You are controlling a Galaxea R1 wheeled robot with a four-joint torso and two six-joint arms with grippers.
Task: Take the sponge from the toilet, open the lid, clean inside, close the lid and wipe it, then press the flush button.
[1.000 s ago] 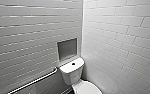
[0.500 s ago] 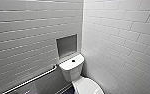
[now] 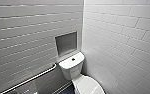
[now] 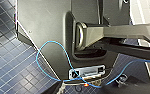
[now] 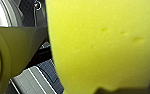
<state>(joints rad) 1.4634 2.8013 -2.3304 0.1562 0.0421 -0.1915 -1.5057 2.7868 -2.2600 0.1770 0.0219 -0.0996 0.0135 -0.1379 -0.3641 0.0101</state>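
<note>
Yellow soft rounded sponge [image 5: 101, 45] pinched in right gripper [image 5: 103, 85]; white glossy ceramic toilet [image 3: 72, 65] lower centre of head view; left gripper open and empty.

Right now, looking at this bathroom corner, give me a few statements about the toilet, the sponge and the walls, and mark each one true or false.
1. The lid of the toilet is down. True.
2. The sponge lies on top of the tank. False: it sits close in front of the right wrist camera, above the dark floor tiles.
3. The flush button is on top of the tank. True.
4. The grab bar is on the wall to the right of the toilet. False: in the head view it runs along the wall to the toilet's left, below the niche.
</note>
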